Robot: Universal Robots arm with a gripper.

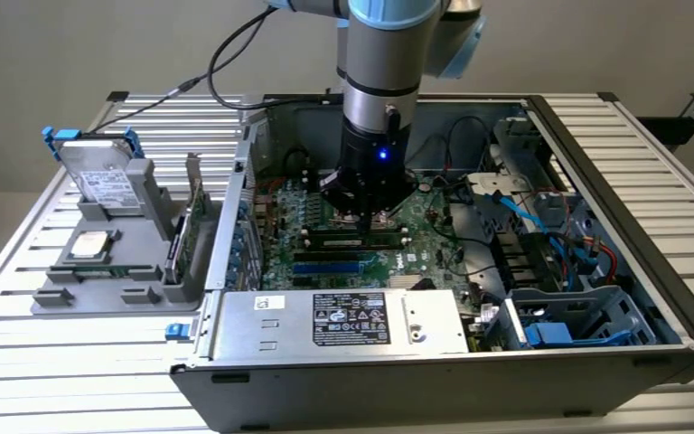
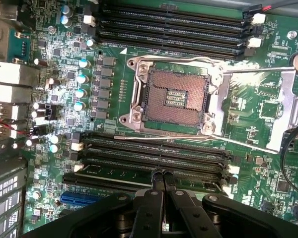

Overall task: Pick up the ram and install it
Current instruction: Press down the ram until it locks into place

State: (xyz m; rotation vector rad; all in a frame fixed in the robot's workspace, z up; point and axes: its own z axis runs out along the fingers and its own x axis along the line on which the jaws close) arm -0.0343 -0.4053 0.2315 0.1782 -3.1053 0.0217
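While the gripper [image 2: 163,179] is lowered inside the open computer case [image 1: 636,194], its fingers [image 2: 156,191] are seen pinched together just over the memory slots [image 2: 154,163]. A green strip, judged to be the ram [image 2: 139,174], is lying seated in the slot directly beneath the fingertips. Installation is judged nearly done, though full latching cannot be told.

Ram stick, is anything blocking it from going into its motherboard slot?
Nothing visible does. The ram appears to sit in a memory slot already, with the hand closed and its tips resting on the ram's top edge.
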